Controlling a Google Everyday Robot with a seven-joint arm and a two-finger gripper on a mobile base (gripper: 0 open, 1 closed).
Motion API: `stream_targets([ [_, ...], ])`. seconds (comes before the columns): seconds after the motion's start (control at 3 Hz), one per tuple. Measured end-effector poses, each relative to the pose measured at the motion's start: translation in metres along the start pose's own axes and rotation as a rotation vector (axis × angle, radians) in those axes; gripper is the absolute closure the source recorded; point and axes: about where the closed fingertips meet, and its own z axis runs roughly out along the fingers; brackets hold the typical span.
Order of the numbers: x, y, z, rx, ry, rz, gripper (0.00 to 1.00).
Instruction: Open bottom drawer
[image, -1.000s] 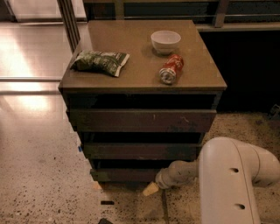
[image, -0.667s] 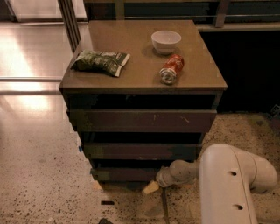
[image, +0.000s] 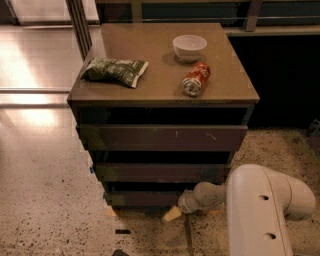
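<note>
The bottom drawer (image: 142, 198) is the lowest and shortest of three dark-brown flat fronts under the cabinet top. It stands out only slightly past the drawer above, and its inside is hidden. My gripper (image: 174, 212) is low at the right part of that drawer front, with a pale fingertip (image: 171, 214) showing just below the front's lower edge. The white arm (image: 260, 210) fills the lower right and covers the drawer's right end.
On the cabinet top (image: 150, 90) lie a green chip bag (image: 114, 70), a white bowl (image: 189, 46) and a red soda can on its side (image: 195, 78). The middle drawer (image: 160, 171) and top drawer (image: 160, 136) sit above. Speckled floor (image: 50, 210) lies around.
The arm's white body has shifted slightly in the lower right. The gripper stays at the bottom drawer's front; the drawer shows no clear movement.
</note>
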Motion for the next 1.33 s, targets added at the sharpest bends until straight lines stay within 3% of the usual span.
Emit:
stream_targets([
  [0.67,-0.039,-0.014,-0.008,0.047,-0.077,-0.073,0.00],
  [1.0,-0.037,-0.029,0.029,0.001,-0.007,-0.069,0.00],
  [1.33,-0.034,-0.027,0.033,-0.010,0.007,-0.070,0.00],
])
